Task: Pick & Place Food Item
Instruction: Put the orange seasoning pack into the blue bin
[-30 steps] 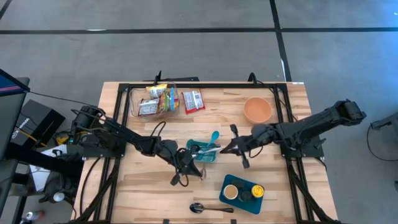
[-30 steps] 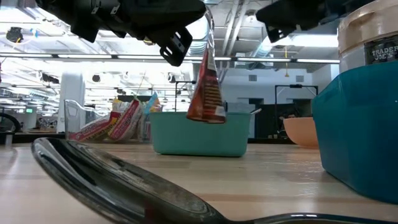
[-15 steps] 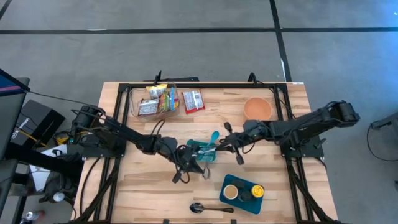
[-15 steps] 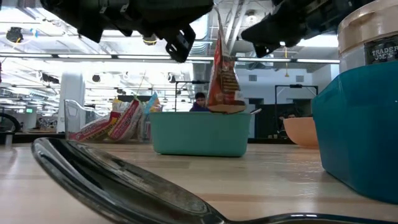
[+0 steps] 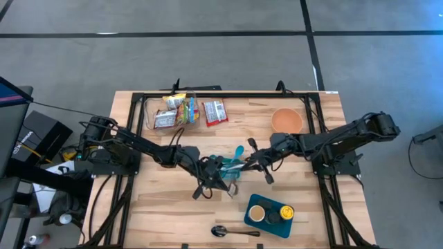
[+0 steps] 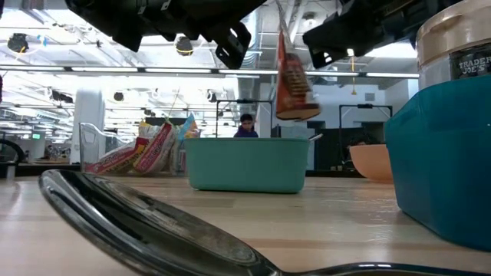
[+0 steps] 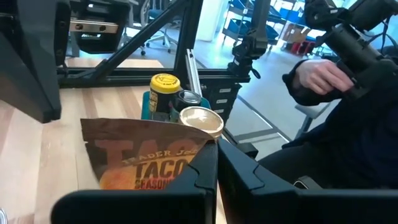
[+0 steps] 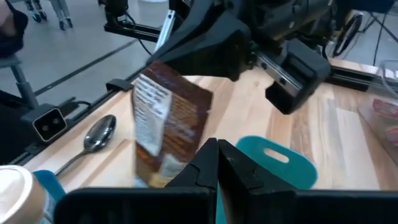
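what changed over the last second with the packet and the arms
The left gripper, shut on the taco seasoning packet, has carried it rightward and a little higher over the teal container. The right gripper, shut, has stayed by the container's right side, close to the packet. The spoon, orange bowl and snack bin stayed put.

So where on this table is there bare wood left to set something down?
Free: the front left corner of the table, left of the spoon, and the strip between the red packet and the orange bowl. Crowded: the middle, where both arms meet over the teal container, and the blue tray in front of it.
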Tool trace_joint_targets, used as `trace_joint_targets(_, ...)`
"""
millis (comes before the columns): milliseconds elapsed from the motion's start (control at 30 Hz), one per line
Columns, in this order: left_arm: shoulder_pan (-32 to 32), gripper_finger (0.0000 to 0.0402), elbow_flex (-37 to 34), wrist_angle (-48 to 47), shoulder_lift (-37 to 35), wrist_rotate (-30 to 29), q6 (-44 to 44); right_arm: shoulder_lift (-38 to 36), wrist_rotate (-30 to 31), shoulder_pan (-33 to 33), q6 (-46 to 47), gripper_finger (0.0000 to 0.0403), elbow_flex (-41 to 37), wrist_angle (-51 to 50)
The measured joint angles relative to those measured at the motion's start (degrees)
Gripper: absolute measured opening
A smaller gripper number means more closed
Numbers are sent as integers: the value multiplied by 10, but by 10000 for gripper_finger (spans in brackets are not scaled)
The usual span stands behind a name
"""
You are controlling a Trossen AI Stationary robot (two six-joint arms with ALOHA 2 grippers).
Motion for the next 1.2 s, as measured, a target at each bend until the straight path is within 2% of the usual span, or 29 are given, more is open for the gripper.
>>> trace_joint_targets(900, -7, 0, 8, 12, 1, -2, 15, 0, -15, 1, 61, 1, 0, 3)
trace_joint_targets(1200, 3, 0, 8, 49, 40, -2, 11, 0, -15, 3, 101, 1, 0, -5)
